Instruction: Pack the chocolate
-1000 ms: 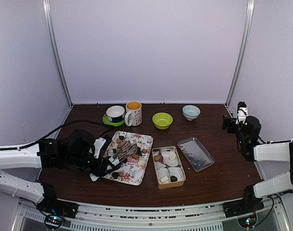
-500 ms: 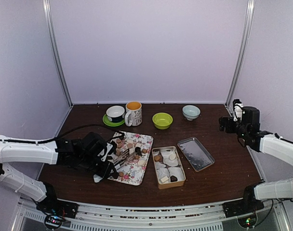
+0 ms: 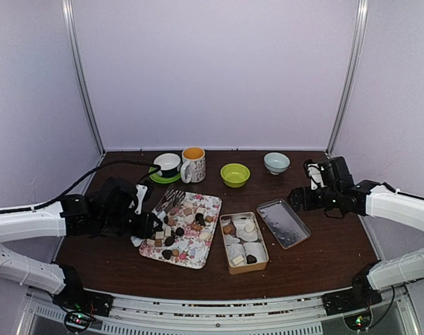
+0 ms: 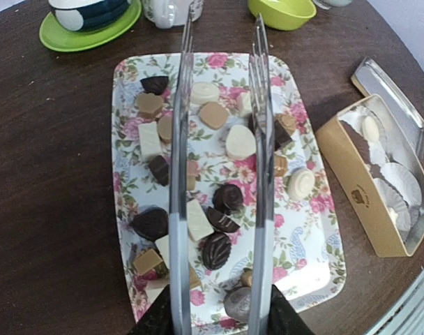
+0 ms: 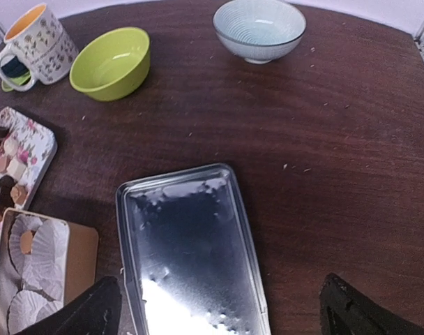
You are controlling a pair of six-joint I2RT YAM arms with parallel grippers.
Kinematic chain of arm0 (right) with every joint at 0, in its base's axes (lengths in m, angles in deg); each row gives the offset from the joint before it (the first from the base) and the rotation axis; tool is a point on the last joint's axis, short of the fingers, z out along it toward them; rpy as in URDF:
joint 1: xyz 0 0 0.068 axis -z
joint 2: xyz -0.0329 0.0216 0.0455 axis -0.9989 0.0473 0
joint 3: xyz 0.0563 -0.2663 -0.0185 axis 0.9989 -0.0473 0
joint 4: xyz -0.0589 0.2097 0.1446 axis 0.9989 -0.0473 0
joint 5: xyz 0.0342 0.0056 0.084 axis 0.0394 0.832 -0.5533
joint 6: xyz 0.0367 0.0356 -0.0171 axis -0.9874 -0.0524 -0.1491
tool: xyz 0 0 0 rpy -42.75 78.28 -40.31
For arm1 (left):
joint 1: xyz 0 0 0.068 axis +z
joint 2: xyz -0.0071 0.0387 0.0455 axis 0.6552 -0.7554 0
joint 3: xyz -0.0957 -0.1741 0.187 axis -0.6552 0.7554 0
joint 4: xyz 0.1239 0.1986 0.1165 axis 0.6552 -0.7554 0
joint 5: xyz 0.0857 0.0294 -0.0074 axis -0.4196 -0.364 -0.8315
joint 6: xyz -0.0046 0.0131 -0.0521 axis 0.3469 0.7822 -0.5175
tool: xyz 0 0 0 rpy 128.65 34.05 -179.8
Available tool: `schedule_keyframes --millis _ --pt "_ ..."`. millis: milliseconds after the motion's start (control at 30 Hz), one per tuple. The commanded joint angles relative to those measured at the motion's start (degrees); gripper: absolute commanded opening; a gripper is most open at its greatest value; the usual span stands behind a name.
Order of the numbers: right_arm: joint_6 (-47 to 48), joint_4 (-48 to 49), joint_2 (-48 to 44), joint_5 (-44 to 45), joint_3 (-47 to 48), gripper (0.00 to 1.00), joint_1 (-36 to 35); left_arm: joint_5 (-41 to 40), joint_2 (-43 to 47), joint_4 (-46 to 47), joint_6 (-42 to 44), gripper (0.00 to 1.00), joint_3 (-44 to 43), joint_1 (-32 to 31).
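- One dark wooden table point(image 3: 316, 244) carries everything.
- Two arms work over it. The left gripper point(image 4: 221, 317) is clamped on the handle end of the tongs. The right gripper point(image 5: 222, 314) is spread wide above the lid and holds nothing.
- One floral tray point(image 4: 306, 241) lies left of centre.
- One tan tin point(image 4: 351, 188) sits just right of the tray, lined with white paper cups.
- One silver lid point(image 5: 191, 230) lies inside-up beside the tin.
- Two bowls stand at the back, one lime green point(image 5: 111, 63) and one pale blue point(image 5: 259, 28).
- One flowered mug point(image 3: 193, 165) stands next to one dark cup point(image 3: 167, 164) on a green saucer point(image 3: 153, 176).
- One pair of metal tongs point(image 4: 180, 174) reaches lengthwise over the tray. Its two blades stand apart with nothing pinched between them.
- The chocolate point(image 4: 240, 142) comes to roughly two dozen pieces scattered on the tray, plus four seen in the tin. The pieces are small and come in dark brown, tan and cream-white. Their shapes are hearts, ovals, rounds and squares, and some dark ones are ribbed.
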Motion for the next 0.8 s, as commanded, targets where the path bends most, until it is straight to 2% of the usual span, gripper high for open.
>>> schedule_keyframes --millis 0,200,533,700,767 --pt "-1.9 -6.8 3.9 -1.9 2.7 0.95 -3.7 -3.6 -1.5 5.2 -1.1 0.39 -1.0 1.9" --pt "-5.4 -12.6 9.2 -1.0 4.4 0.90 -10.0 -3.5 -5.8 11.9 -2.1 0.39 0.1 2.3" --pt "-8.9 -14.2 15.0 1.8 3.9 0.63 -16.7 -1.7 -12.3 17.2 -4.1 0.39 1.9 2.3" --pt "-10.3 -11.9 18.6 0.8 4.5 0.47 -17.6 -0.5 -13.9 18.0 -4.7 0.40 2.3 2.3" --pt "-10.8 -11.1 19.9 0.4 4.9 0.44 -17.7 0.3 -14.4 18.8 -5.2 0.42 2.7 2.3"
